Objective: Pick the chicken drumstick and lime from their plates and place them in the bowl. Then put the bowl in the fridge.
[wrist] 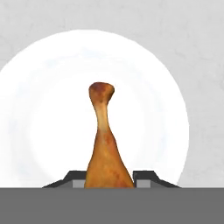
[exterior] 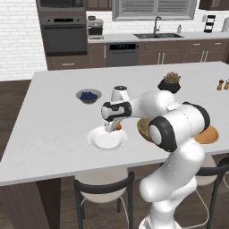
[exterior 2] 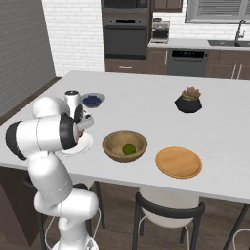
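My gripper (wrist: 109,175) is shut on the thick end of the chicken drumstick (wrist: 105,140), whose bone end points away from the hand. It hangs just over the white plate (wrist: 43,109). In the left base view the gripper (exterior: 110,127) holds the drumstick (exterior: 117,126) above the white plate (exterior: 106,139) near the island's front edge. The lime (exterior 2: 128,149) lies inside the brown wooden bowl (exterior 2: 124,145), right of the white plate (exterior 2: 83,145). The tan wooden plate (exterior 2: 178,162) is bare. The arm half hides the bowl (exterior: 142,127). The fridge is out of view.
A small grey bowl of blueberries (exterior: 88,95) stands behind the white plate. A potted succulent (exterior 2: 188,100) sits farther back on the island. Two small shakers (exterior: 220,84) are at the far right. Dark stools (exterior: 103,188) stand under the island's front edge.
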Robot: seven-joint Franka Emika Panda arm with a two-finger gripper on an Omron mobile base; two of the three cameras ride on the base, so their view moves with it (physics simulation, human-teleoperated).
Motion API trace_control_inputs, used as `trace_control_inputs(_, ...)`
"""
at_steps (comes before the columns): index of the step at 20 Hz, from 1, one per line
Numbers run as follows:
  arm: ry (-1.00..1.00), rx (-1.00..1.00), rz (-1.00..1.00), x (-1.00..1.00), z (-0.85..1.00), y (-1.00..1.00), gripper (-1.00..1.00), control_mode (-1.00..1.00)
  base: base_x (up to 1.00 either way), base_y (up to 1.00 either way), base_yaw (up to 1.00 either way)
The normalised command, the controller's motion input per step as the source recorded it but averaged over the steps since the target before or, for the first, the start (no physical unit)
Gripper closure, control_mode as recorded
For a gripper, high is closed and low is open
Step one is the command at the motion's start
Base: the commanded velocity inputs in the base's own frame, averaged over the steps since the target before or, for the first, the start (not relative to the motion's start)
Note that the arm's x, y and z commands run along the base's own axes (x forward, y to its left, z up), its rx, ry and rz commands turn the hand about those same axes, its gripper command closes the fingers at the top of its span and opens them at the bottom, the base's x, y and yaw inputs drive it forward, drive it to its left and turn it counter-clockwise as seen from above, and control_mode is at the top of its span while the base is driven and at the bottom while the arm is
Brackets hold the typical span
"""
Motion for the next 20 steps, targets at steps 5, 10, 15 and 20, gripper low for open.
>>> trace_control_inputs(5,0.05,0.03,-0.17,-0.02,0.90,-0.72,1.00,-1.00,0.00,0.00,0.00)
trace_control_inputs(10,0.09,0.01,-0.26,0.00,0.31,-0.99,1.00,-1.00,0.00,0.00,0.00)
trace_control_inputs(15,0.09,0.00,-0.30,0.06,0.06,-0.96,1.00,-1.00,0.00,0.00,0.00)
trace_control_inputs(20,0.04,-0.01,-0.29,0.05,-0.19,-0.77,1.00,-1.00,0.00,0.00,0.00)
